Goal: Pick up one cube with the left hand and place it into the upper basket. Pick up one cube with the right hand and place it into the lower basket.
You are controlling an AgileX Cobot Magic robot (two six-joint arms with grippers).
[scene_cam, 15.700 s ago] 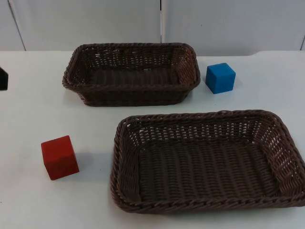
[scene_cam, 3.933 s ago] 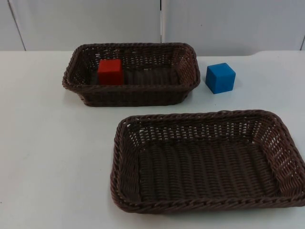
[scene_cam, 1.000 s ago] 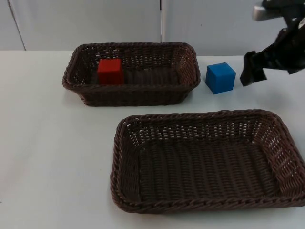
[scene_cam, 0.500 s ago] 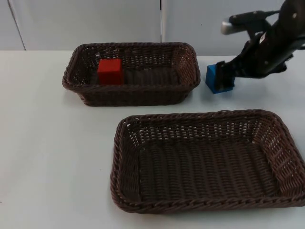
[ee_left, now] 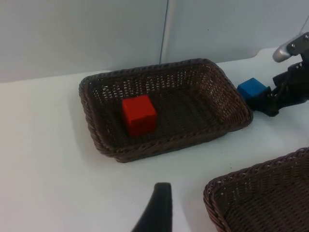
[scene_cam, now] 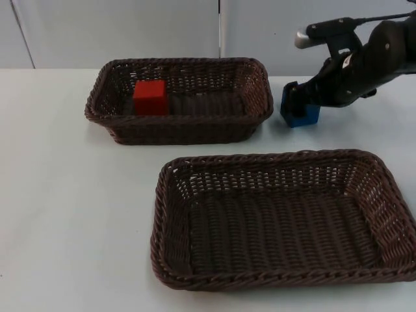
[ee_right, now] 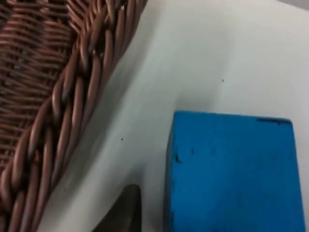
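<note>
Now right gripper (scene_cam: 300, 99) over blue cube (scene_cam: 300, 117).

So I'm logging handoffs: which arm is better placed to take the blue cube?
Right. Its end effector is at the blue cube, beside the upper basket; the left arm waits.

Right arm (scene_cam: 370, 62): black, jointed, bulky housings; a silver-grey cylindrical fitting is mounted on top. Right gripper (scene_cam: 300, 97): black fingers. Left gripper fingertip (ee_left: 158, 210): black, tapered.
</note>
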